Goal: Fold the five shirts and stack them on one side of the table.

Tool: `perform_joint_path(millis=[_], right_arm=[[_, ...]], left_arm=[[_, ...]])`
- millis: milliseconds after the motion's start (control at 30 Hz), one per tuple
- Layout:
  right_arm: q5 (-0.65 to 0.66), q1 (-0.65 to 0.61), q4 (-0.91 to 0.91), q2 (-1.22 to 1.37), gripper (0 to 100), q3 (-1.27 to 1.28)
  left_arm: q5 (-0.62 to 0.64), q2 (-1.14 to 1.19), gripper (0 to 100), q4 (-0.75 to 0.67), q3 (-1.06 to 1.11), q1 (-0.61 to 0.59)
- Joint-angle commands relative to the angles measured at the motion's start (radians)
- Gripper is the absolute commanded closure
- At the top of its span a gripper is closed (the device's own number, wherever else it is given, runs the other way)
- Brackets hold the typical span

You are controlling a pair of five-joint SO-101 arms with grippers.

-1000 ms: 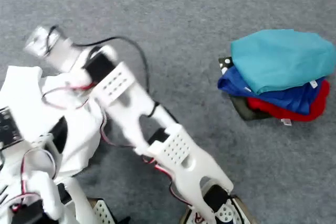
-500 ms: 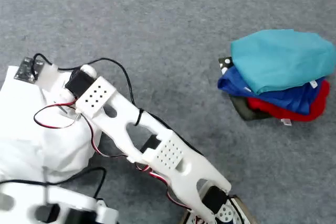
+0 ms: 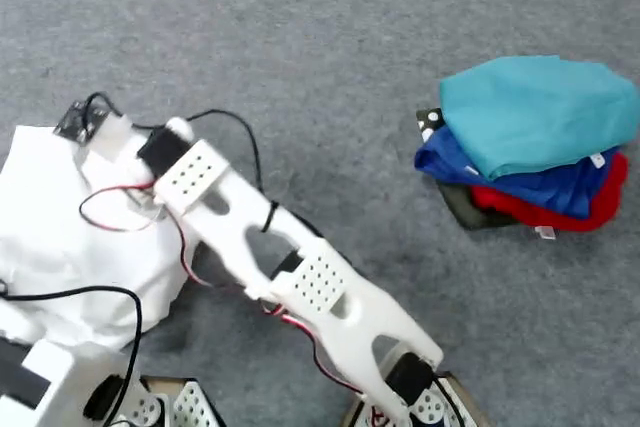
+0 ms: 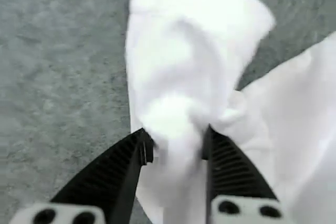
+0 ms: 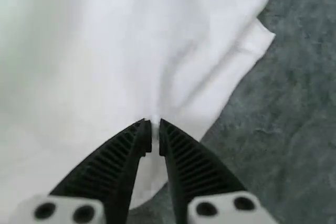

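A white shirt (image 3: 60, 237) lies crumpled on the grey table at the left. My right gripper (image 5: 155, 125) is shut, pinching a thin layer of the white shirt (image 5: 105, 51) near its edge; in the high view its wrist (image 3: 105, 142) sits over the shirt's far corner. My left gripper (image 4: 176, 142) is closing on a bunched fold of the white shirt (image 4: 194, 51), and that arm (image 3: 60, 382) sits at the near left corner. At the right stands a stack of folded shirts: teal (image 3: 540, 107) on top, then blue (image 3: 530, 182), red (image 3: 590, 209) and a dark one (image 3: 462, 209).
The right arm's white links (image 3: 300, 277) stretch diagonally from its base (image 3: 410, 392) across the table's near middle. Bare grey cloth (image 3: 330, 57) covers the far and middle table. Loose cables (image 3: 220, 117) trail beside the wrist.
The right arm swung its wrist down from above the table's far left onto the shirt. The left arm drew back toward the near left corner, and the shirt now lies flatter.
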Motion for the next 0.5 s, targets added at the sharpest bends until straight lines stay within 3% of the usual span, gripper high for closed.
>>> perform_joint_path(millis=[0, 167, 267, 467], right_arm=[[0.000, 0.071, 0.086, -0.036, 95.4, -0.153], [-0.003, 0.180, 0.176, -0.039, 95.4, -0.303], [-0.002, 0.251, 0.176, -0.039, 95.4, -0.352], [0.000, 0.271, 0.176, -0.058, 95.5, -0.358]], left_arm=[[-0.002, -0.027, 97, 0.115, -0.078, 0.074], [0.008, -0.242, 98, 0.374, -0.285, 0.129], [0.041, -0.443, 98, 0.509, -0.525, 0.072], [0.078, -0.538, 98, 0.442, -0.769, -0.193]])
